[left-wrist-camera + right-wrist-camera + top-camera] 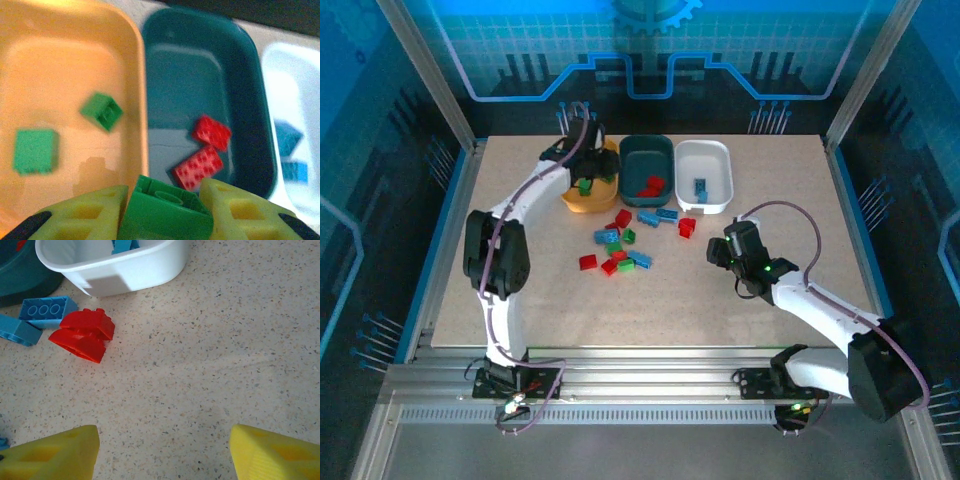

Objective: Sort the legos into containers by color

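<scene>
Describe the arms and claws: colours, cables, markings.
Left arm and right arm: white links, bulky black joints, and a loose purplish cable looping alongside each. Left claw and right claw: chunky yellow fingers with recessed pockets. No markings legible.

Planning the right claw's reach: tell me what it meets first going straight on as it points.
Probably the bare tabletop, though depth is unclear. The open right claw aims at speckled surface; the red brick lies left of that line, the white tub beyond it.
</scene>
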